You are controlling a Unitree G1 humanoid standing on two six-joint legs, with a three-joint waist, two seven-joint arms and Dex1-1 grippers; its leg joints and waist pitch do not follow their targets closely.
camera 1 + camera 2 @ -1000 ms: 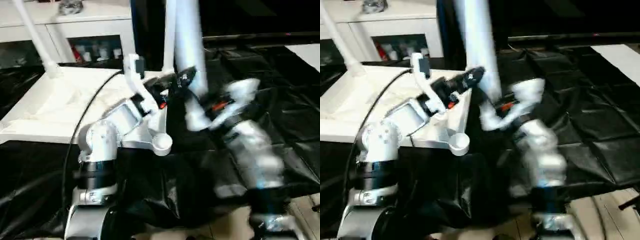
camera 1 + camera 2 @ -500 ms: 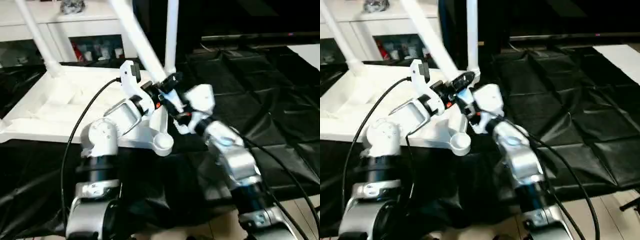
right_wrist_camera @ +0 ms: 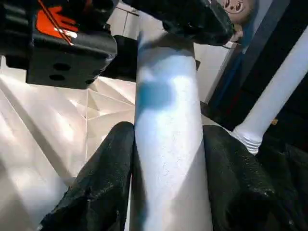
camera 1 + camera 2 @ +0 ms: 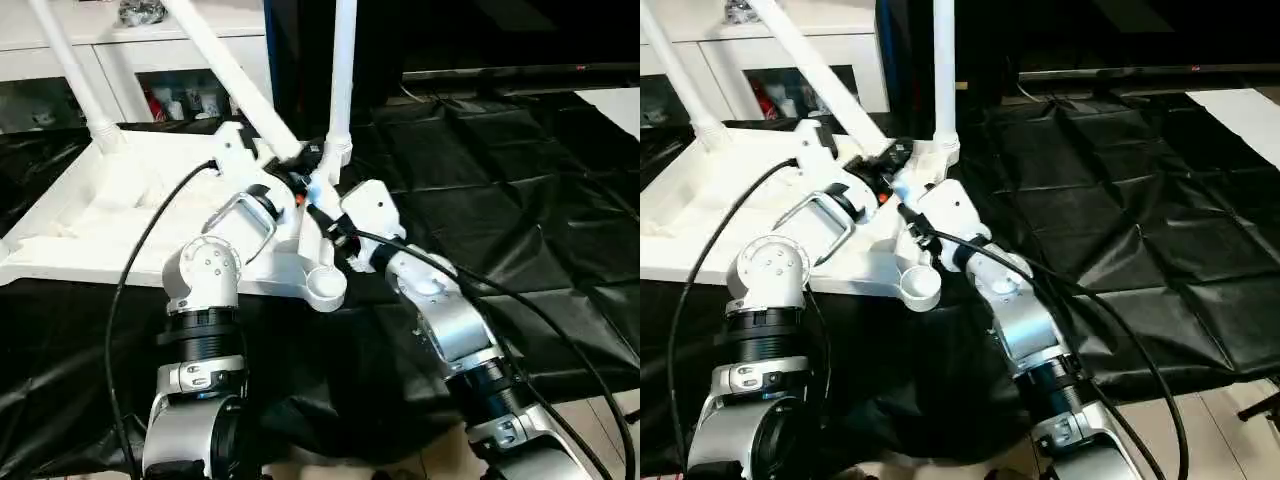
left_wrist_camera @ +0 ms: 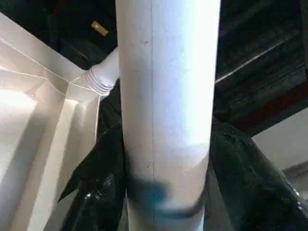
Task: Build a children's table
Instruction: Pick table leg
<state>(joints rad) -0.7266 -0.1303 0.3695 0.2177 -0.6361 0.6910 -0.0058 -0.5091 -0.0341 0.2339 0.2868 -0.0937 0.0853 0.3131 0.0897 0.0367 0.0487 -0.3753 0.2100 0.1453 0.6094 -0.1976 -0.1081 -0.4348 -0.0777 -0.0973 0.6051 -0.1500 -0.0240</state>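
1. The table top (image 4: pixel 120 215) looks like smooth white plastic with a slight sheen.
2. The tube leg (image 5: pixel 166 96) is smooth, glossy white plastic with a faint seam line along it.
3. The black sheet (image 4: pixel 520 200) is creased, shiny film, like plastic.
4. The gripper fingers (image 3: pixel 101 192) carry black, pebbly, slightly glossy pads.
5. The forearms (image 4: pixel 450 330) are brushed silver metal.
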